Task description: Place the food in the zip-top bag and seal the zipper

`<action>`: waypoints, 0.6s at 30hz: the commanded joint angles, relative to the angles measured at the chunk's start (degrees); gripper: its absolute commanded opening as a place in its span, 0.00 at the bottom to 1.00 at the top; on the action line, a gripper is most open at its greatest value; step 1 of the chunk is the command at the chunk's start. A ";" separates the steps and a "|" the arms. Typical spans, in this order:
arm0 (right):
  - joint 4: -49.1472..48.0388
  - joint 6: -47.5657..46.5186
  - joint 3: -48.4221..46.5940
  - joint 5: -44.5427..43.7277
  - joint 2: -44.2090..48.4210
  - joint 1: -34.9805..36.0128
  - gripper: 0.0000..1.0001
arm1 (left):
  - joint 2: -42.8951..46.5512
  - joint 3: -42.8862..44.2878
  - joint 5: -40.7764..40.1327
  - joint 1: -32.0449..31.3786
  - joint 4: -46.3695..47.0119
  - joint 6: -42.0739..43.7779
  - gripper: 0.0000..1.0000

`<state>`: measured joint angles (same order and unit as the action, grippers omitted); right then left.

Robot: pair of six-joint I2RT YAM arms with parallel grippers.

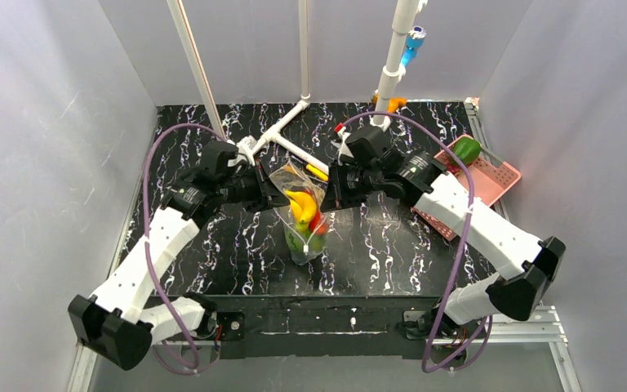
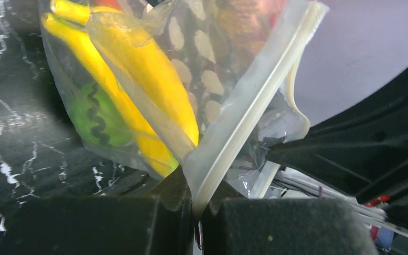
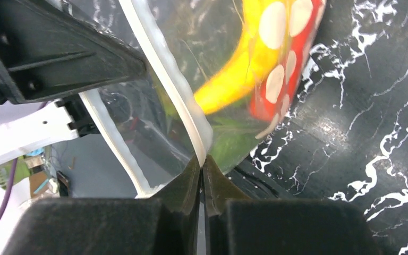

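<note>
The table (image 1: 237, 245) is black with white marble veins, closed in by plain grey walls (image 1: 41, 163) on three sides; a white pipe frame (image 1: 282, 135) rises from its rear half; a pink basket (image 1: 498, 175) sits against the right edge with a green piece (image 1: 466, 149) in it. The zip-top bag (image 1: 304, 220), clear with white dots, hangs above mid-table between the two arms; inside are a yellow banana (image 2: 149, 74), a green fruit (image 2: 98, 114) and a red pepper (image 3: 292, 64). The left gripper (image 2: 196, 207) is pinched tight on the zipper (image 2: 244, 106) at one end; the right gripper (image 3: 203, 175) is clamped on its other end; the strip sags between them. Dark marble shows on both sides of the bag towards the near edge; both elbows stand near the side walls.
</note>
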<state>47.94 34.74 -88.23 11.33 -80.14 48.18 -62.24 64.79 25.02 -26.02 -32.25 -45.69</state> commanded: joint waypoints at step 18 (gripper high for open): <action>-2.03 -4.41 16.24 -10.78 24.30 -20.67 0.92 | -12.38 10.35 -3.20 2.75 -4.73 21.04 0.00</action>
<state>49.45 29.80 -75.09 3.92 -58.61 32.45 -74.54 77.58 20.73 -23.99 -38.15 -28.32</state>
